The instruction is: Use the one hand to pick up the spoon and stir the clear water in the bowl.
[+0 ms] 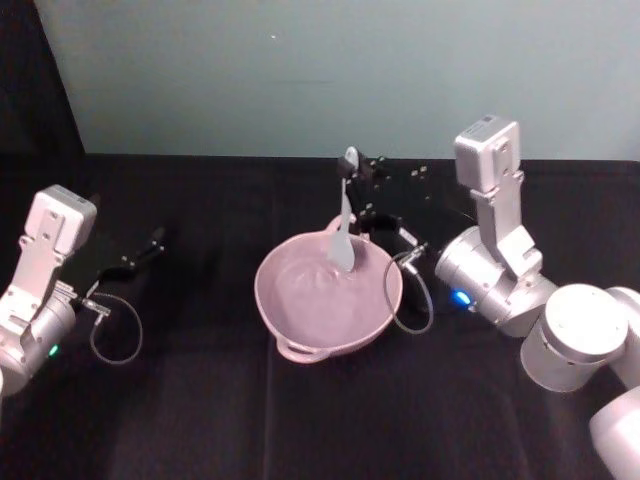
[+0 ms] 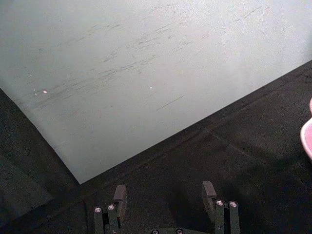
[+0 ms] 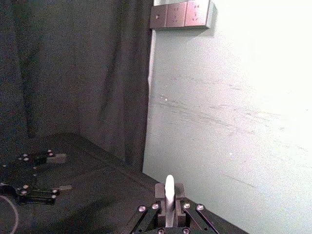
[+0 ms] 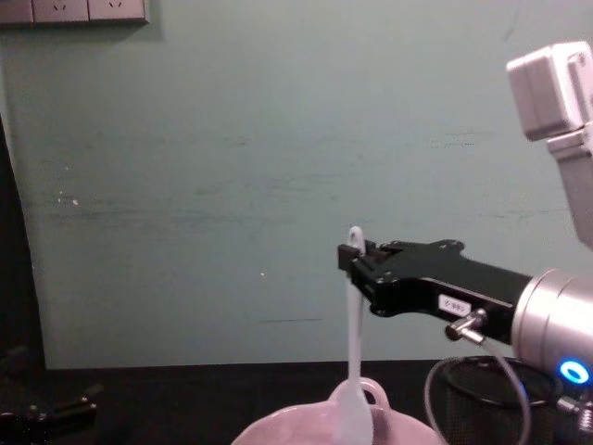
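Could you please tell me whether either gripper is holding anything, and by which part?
The right gripper holds the spoon near its handle's top end, blade down in the bowl. The left gripper, open, holds nothing.

This is looking like a robotics lab or test cell rather than a home: two silver robot arms, the left arm (image 1: 35, 300) and the right arm (image 1: 510, 290), are each carrying a white camera box (image 1: 487, 150) and trailing looped cable (image 1: 115, 340) over a surface (image 1: 200, 420) that is lying under plain black cloth. A scuffed pale green wall (image 4: 232, 139) is standing behind it, with a row of sockets (image 4: 74, 9) sitting high up and a black curtain (image 3: 73, 73) hanging beside it.
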Available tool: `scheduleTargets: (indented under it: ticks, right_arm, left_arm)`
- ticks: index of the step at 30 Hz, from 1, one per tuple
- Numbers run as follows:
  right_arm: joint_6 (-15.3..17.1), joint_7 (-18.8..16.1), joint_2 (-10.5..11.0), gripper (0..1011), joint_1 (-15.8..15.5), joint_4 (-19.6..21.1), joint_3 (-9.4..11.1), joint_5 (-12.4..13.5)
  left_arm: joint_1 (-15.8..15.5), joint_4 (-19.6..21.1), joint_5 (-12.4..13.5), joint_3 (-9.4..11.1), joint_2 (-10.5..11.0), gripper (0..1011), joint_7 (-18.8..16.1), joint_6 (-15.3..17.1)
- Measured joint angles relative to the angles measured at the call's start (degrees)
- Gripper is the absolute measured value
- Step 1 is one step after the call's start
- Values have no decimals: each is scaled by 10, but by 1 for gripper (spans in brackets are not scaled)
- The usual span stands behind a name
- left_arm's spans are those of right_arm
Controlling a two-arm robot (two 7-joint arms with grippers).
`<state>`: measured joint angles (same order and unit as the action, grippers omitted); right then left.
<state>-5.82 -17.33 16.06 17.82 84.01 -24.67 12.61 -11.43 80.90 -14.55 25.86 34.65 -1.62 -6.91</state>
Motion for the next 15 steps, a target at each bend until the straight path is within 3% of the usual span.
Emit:
scheduleTargets:
  ticks: [6,15]
  right_arm:
    - [32,-19,16,116,-11,25,18,8]
    - [98,-68,41,116,-37,76,32,65]
  left_arm:
    - [0,0,0,0,0,1011,0,0]
    - [0,0,0,0,0,1011,0,0]
